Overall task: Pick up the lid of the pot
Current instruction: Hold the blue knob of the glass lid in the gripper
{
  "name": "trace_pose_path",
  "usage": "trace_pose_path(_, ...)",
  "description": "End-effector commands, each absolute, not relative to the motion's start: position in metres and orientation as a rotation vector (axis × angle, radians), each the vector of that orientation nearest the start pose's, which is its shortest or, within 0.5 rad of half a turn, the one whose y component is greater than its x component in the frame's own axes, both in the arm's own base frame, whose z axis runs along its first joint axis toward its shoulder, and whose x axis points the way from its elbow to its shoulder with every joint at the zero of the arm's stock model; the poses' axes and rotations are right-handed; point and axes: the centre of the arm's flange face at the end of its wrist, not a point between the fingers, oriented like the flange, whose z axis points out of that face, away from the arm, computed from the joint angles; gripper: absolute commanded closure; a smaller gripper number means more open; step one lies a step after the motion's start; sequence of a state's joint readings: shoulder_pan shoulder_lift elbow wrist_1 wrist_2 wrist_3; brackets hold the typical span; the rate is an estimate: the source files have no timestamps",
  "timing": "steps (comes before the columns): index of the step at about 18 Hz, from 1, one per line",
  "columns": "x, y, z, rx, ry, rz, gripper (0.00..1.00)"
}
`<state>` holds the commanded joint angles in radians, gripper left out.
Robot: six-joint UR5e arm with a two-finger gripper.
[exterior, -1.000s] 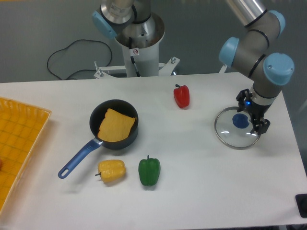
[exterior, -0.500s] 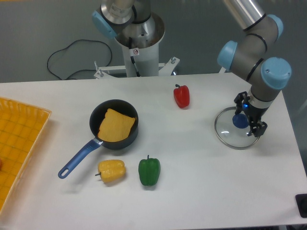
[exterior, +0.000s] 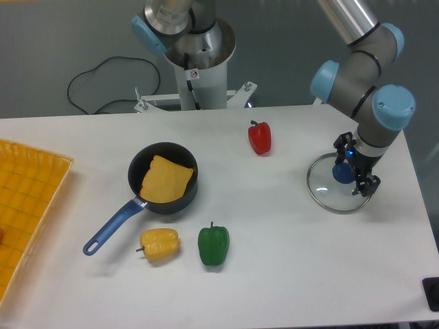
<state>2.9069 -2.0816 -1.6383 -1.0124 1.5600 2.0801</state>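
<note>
At the right, the gripper (exterior: 356, 163) hangs over the upper right part of the clear glass pot lid (exterior: 330, 196). Its two fingers are spread apart, one toward the upper left and one toward the lower right. The lid's round blue knob (exterior: 344, 173) shows just left of and below the line between the fingers. Part of the lid's right rim is hidden behind the gripper. How high the fingertips are above the knob cannot be told.
Left of centre sits a black pan (exterior: 136, 173) with a blue handle, holding a tan piece. A red pepper (exterior: 260, 138), a green pepper (exterior: 213, 245) and a yellow pepper (exterior: 160, 244) lie around. A yellow crate (exterior: 34, 199) stands at the left edge.
The arm and its gripper have shifted slightly left in the view, closer to the knob. The lid has stayed where it was, and the fingers remain apart.
</note>
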Motion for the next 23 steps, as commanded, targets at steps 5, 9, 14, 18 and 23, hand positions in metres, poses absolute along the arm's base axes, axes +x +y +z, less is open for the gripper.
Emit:
trace_pose_path(5,-0.587,0.281,0.229,-2.923,1.143,-0.016,0.08)
trace_pose_path(9,-0.587,0.285,0.233,-2.924,1.146,-0.031,0.05)
trace_pose_path(14,-0.583,0.283,0.228,-2.918,1.146,-0.050,0.05)
trace_pose_path(18,-0.581,0.284,0.228,-2.919,1.154,-0.050,0.05)
trace_pose_path(23,-0.578,0.281,0.221,-2.925,1.160,-0.077,0.05)
